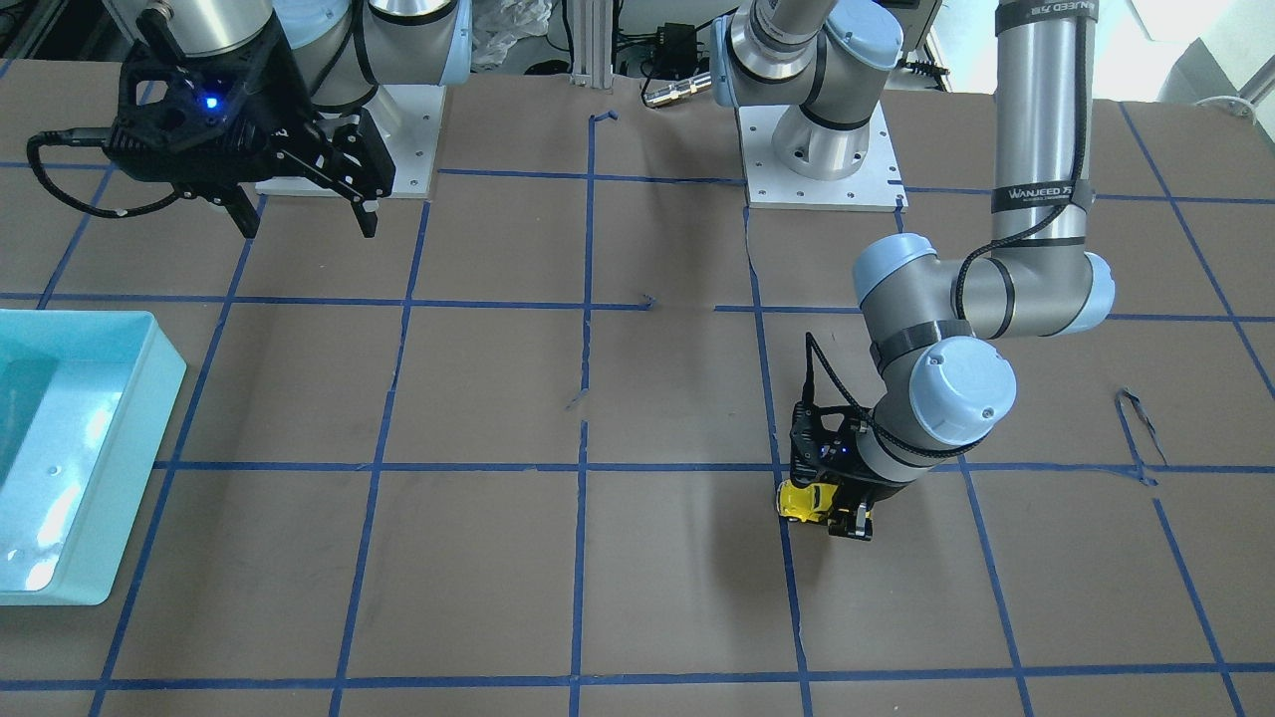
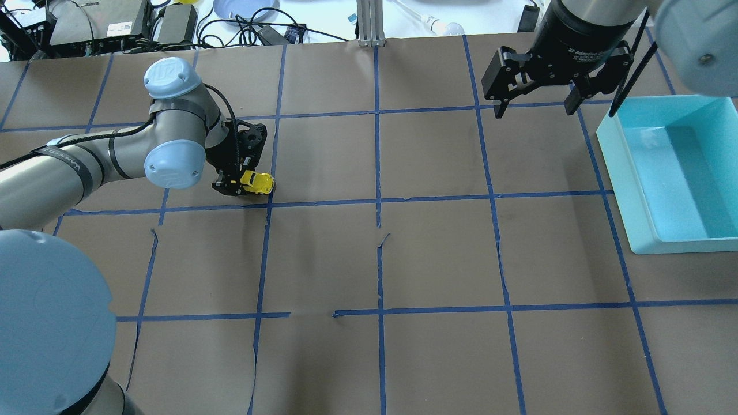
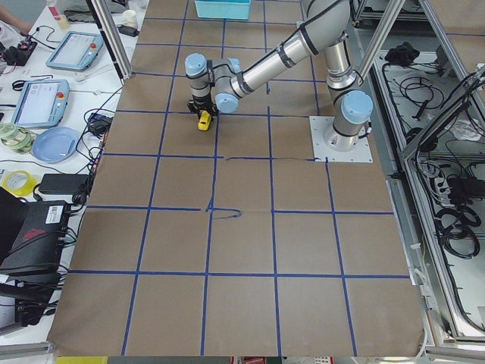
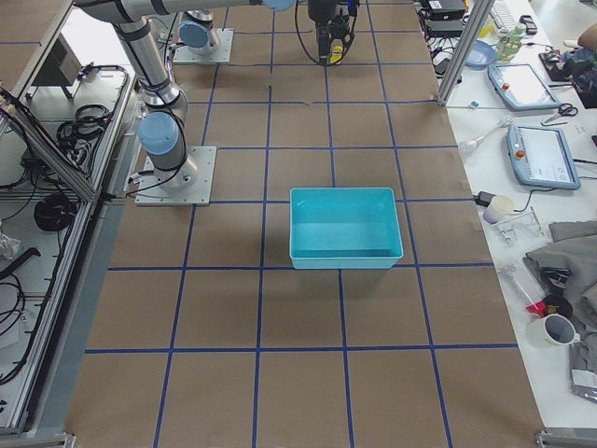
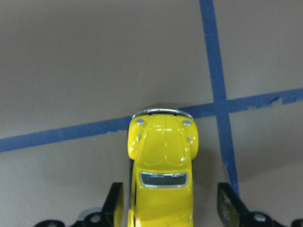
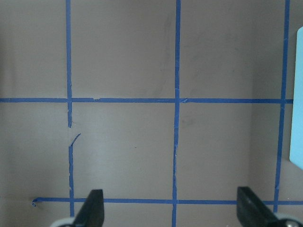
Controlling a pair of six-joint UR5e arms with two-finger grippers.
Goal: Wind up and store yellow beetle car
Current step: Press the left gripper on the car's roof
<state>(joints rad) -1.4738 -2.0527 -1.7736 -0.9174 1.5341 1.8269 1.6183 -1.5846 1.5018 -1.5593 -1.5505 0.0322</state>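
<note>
Left wrist-mounted view: car point(image 5: 162, 161), lower centre, sits between the left gripper's point(image 5: 170, 191) spread fingers, bumper at a tape line point(image 5: 61, 135). Overhead exterior view: right gripper point(image 2: 534, 110), jaws apart, upper right near bin point(image 2: 625, 184).

Overhead and front cameras face each other, sharing the yellow beetle car point(image 2: 258, 182)

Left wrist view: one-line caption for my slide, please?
Left gripper open astride the yellow beetle car, its silver bumper at a blue tape line on the brown table.
</note>
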